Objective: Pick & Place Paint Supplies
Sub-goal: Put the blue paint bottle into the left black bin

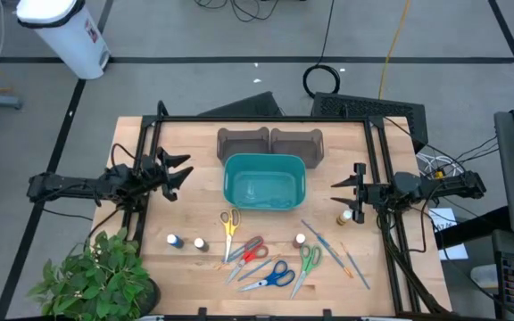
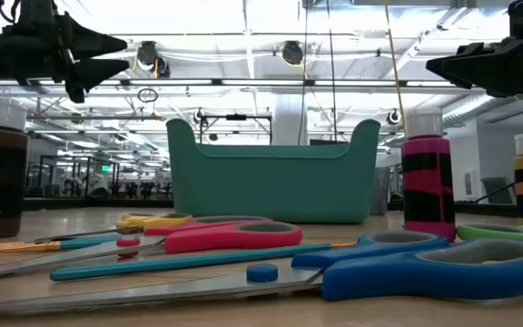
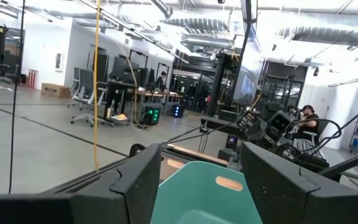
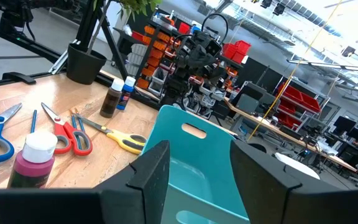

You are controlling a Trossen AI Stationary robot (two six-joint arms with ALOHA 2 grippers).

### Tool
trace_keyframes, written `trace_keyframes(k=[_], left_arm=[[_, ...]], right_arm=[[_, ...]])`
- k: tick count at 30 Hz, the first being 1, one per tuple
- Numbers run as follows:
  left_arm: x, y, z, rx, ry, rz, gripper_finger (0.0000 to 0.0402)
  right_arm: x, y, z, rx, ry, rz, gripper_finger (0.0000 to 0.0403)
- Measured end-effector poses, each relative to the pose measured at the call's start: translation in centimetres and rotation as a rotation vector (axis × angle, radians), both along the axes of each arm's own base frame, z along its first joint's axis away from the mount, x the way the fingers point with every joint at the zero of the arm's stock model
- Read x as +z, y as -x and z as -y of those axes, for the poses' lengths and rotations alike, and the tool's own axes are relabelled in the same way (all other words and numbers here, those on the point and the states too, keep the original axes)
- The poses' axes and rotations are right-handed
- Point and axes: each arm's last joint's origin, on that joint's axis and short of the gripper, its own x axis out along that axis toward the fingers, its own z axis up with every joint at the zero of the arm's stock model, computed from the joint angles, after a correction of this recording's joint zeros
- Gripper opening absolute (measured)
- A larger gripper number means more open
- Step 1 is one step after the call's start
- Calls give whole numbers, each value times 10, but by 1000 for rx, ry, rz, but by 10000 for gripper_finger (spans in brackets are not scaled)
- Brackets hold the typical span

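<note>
Small paint bottles stand upright on the wooden table: a blue one (image 1: 175,240) and a white-capped dark one (image 1: 200,243) at the near left, a white-capped pink one (image 1: 300,240) and an amber one (image 1: 344,217) at the near right. Thin blue and orange paintbrushes (image 1: 333,247) lie flat beside them. A teal bin (image 1: 264,183) stands mid-table. My left gripper (image 1: 181,171) hovers open above the table, left of the bin. My right gripper (image 1: 339,189) hovers open to the bin's right, above the amber bottle. Both point level at the bin, with nothing between their fingers.
Scissors with yellow (image 1: 229,227), red (image 1: 250,251), blue (image 1: 272,277) and green (image 1: 308,262) handles lie among the supplies near the front edge. Two grey-brown tubs (image 1: 270,143) stand behind the bin. A potted plant (image 1: 96,276) covers the near left corner.
</note>
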Motion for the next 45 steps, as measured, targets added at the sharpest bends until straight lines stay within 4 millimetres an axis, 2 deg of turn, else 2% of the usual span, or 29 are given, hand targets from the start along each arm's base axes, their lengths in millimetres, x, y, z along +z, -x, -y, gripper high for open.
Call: trace_keyframes(k=[3, 5, 8, 12, 19, 25, 30, 35, 41, 45], left_arm=[[0, 0, 0, -8, 28, 10, 230], [0, 0, 0, -33, 107, 36, 230], [3, -2, 1, -86, 138, -20, 230], [32, -5, 4, -126, 137, -136, 233], [88, -25, 11, -189, 181, -526, 269], [115, -40, 24, -325, 212, -866, 274], [114, -52, 36, -344, 321, -963, 261], [103, -72, 50, -355, 275, -1012, 249], [79, -97, 59, -266, 230, -1127, 250], [59, -113, 63, -198, 292, -1207, 250]], right_arm=[[0, 0, 0, 0, 0, 0, 160], [0, 0, 0, 0, 0, 0, 160], [0, 0, 0, 0, 0, 0, 160], [0, 0, 0, 0, 0, 0, 160], [0, 0, 0, 0, 0, 0, 160], [0, 0, 0, 0, 0, -1, 160], [0, 0, 0, 0, 0, -1, 160], [0, 0, 0, 0, 0, 0, 160], [0, 0, 0, 0, 0, 0, 160], [0, 0, 0, 0, 0, 0, 160]])
